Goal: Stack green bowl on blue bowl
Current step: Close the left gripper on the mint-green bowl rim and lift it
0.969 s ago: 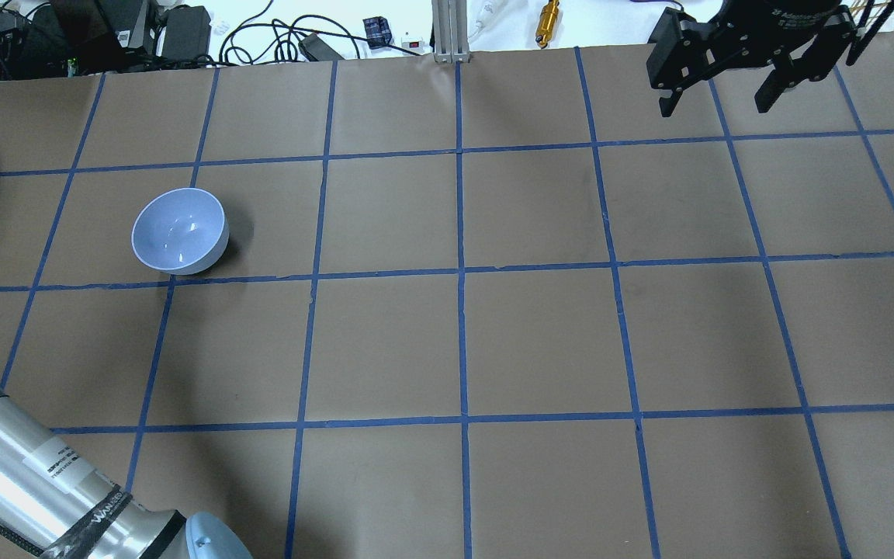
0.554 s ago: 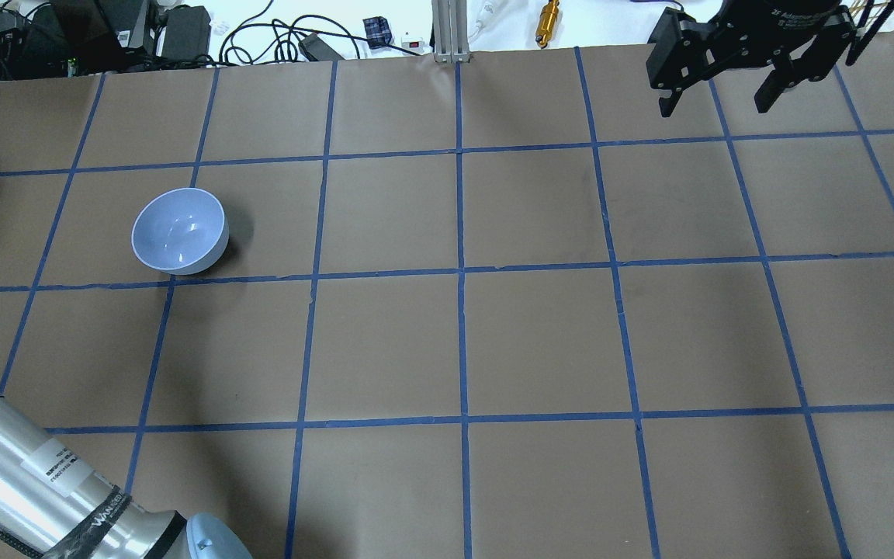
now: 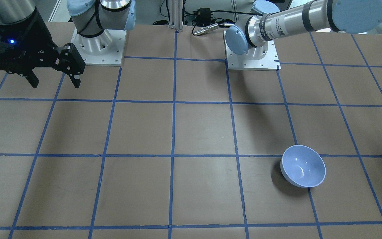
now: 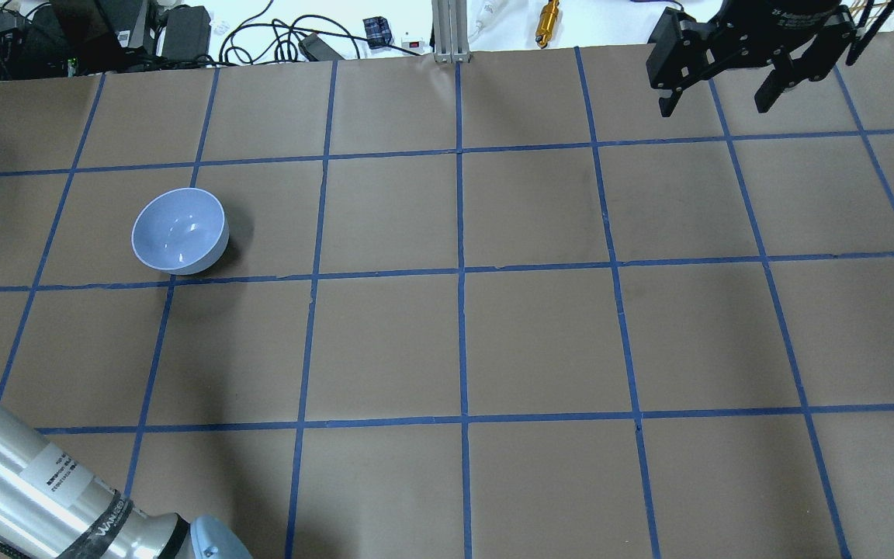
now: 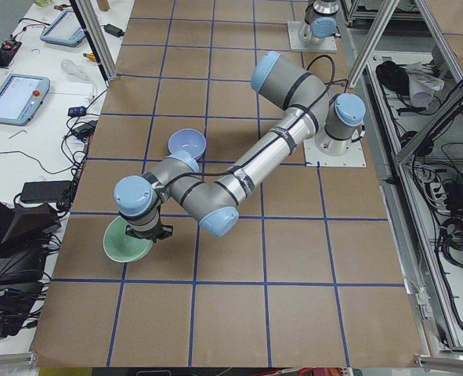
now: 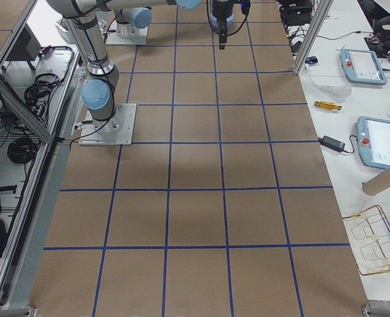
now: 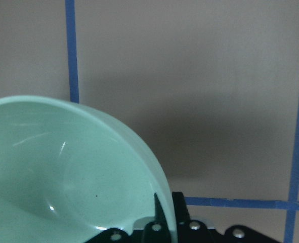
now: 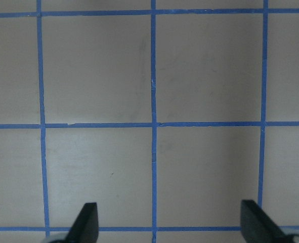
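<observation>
Left hand [image 7: 162, 217]: clamped on the rim of the green bowl [image 7: 63, 172], with one finger [image 7: 157, 207] inside the wall. It sits at the bottom edge of its own wrist view.

Green bowl: pale mint, mouth up, empty. It fills the lower left of the wrist frame. In the left side view it is at the lower left, under the end of the left arm [image 5: 258, 160]. It is lifted clear of the surface [image 4: 540, 341]. It is well apart from the blue bowl.

Blue bowl [image 4: 180, 230]: upright and empty, standing on the surface at the left middle of the overhead frame. Its lower edge is just at a blue tape line [image 4: 385, 273].

Surface: brown, ruled into squares by blue tape.

Right hand [image 4: 715, 107]: upper right of the overhead frame, fingers spread wide and empty, raised above the surface. Only taped squares show between its fingertips in its wrist view.
</observation>
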Tool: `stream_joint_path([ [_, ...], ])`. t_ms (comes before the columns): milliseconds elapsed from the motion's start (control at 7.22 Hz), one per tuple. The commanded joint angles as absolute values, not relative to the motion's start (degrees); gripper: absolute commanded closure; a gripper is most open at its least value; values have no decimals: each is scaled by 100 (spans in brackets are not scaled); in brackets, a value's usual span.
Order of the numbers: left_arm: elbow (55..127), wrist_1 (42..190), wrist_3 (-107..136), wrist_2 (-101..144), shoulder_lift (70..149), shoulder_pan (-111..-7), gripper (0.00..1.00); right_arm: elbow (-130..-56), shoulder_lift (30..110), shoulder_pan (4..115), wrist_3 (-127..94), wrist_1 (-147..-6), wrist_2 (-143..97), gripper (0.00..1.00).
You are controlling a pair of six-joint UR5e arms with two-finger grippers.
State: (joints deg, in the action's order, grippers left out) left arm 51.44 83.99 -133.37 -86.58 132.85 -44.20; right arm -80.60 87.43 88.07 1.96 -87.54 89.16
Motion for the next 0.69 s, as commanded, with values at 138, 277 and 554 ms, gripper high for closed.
stream_joint_path([
  [138,7419,8429,-12789,-8657,11396,-5042,100,-8060,8745,8807,193,-8754,8912,0],
  [277,8184,8359,-12423,-8649,10851,-5323,100,-8060,8745,8807,193,-8754,8912,0],
  [554,9172,7756,-11420,-8657,10119,-6043,100,-8060,8736,8807,185,-8754,8912,0],
])
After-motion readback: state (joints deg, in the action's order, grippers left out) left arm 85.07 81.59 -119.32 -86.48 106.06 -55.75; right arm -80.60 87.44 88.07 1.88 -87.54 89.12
